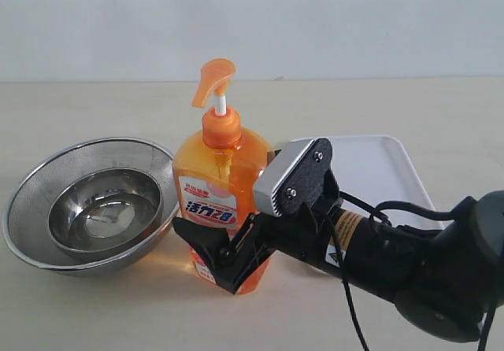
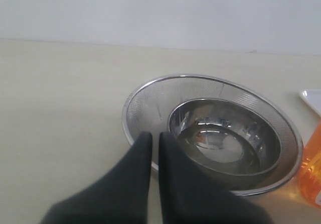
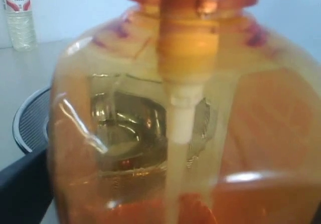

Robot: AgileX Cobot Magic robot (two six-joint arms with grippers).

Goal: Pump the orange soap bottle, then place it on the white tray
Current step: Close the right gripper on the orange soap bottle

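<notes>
The orange soap bottle (image 1: 216, 190) stands upright on the table, pump head (image 1: 214, 79) raised on its white stem. My right gripper (image 1: 214, 245) is closing on the bottle's lower body; one black finger (image 1: 206, 245) crosses its front and the other is hidden behind it. In the right wrist view the bottle (image 3: 190, 133) fills the frame, with one finger (image 3: 22, 184) against its side. The white tray (image 1: 378, 170) lies just behind and to the right, partly covered by my right arm. My left gripper (image 2: 155, 136) is shut on nothing, above the table by the bowls.
Two nested round steel bowls (image 1: 87, 205) sit directly left of the bottle, almost touching it; they also show in the left wrist view as bowls (image 2: 215, 133). A clear water bottle (image 3: 17, 15) stands far off in the right wrist view.
</notes>
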